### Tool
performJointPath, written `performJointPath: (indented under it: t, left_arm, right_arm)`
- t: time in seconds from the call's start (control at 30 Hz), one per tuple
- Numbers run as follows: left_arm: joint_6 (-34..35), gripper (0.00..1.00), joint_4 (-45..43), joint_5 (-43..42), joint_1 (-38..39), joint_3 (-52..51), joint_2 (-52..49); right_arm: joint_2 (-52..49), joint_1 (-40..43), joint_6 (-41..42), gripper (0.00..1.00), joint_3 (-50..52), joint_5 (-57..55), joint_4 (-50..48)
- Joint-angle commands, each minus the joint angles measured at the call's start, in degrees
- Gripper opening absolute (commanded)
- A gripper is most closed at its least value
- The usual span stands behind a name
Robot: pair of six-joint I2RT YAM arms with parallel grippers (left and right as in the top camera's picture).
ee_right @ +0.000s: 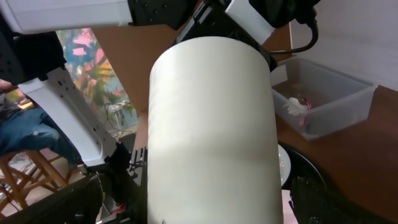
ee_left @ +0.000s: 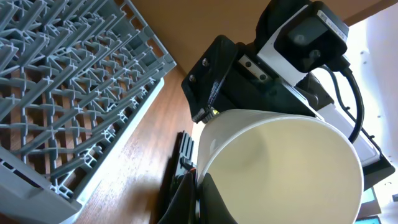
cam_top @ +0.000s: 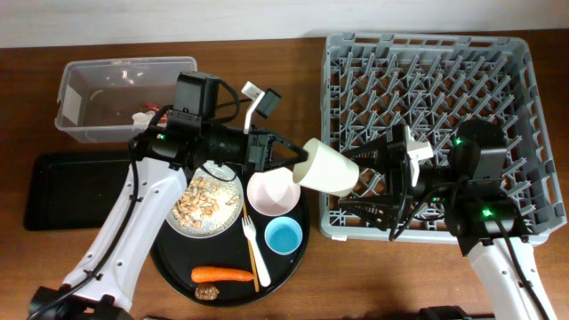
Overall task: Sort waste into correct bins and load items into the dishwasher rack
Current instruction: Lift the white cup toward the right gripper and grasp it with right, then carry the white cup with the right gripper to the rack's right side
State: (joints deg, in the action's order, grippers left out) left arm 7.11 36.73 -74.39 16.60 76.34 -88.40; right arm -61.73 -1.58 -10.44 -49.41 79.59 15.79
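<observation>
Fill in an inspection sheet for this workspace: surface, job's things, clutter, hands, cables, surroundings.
Surface: brown wooden table.
Job's things: white cup aloft by the rack edge; plate with food scraps, bowl, blue cup, fork, carrot and brown lump on the round tray; red wrapper and white scrap in the clear tub; black tray beside it.
Clutter: nothing seen.
Hands: left hand shut on the cup's rim; right hand open at its base.
Cables: black leads along both arms.
Surroundings: pale wall; someone in jeans seated nearby.

Bright, even room light, soft shadows, sharp focus (wrist-view backgrounds slightly washed out).
</observation>
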Motion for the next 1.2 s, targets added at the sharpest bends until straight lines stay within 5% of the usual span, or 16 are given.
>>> performJointPath:
  t: [0.0,0.13,0.6,0.9,0.93,1.07,1.17]
  left_arm:
    - [-0.3,0.0,-0.1,-1.3,0.0,0.4,-0.5]
    - [-0.3,0.0,-0.5,-1.3,0.0,0.4,-0.5]
    - [1.2,0.0,-2.9,-1.3,0.2,0.4,-0.5]
    - [1.2,0.01,-2.9,-1.3,0.2,0.4,-0.5]
    - [1.2,0.05,-2.9,-1.2,0.2,0.4,-0.5]
    - [1.2,0.49,-1.3,5.1,0.2,0.4,-0.5]
    - [0.9,0.51,2.8,16.6,0.2,0.4,-0.5]
  right_arm:
    - [-0.3,0.1,0.4,1.0,-1.1,-0.6,-0.2]
    - [-0.6,0.1,0.4,0.86,-1.1,-0.5,-0.2]
    - [-1.7,0.1,0.4,0.63,-1.1,-0.5,-0.2]
    - [-1.7,0.1,0.4,0.56,-1.1,-0.5,-0.4]
    - [-1.7,0.1,0.4,0.55,-1.1,-0.5,-0.4]
    - [-1.7,0.1,1.0,0.48,-1.1,-1.7,-0.4]
    - [-1.7,0.1,3.7,0.39,-1.1,-5.4,-0.6]
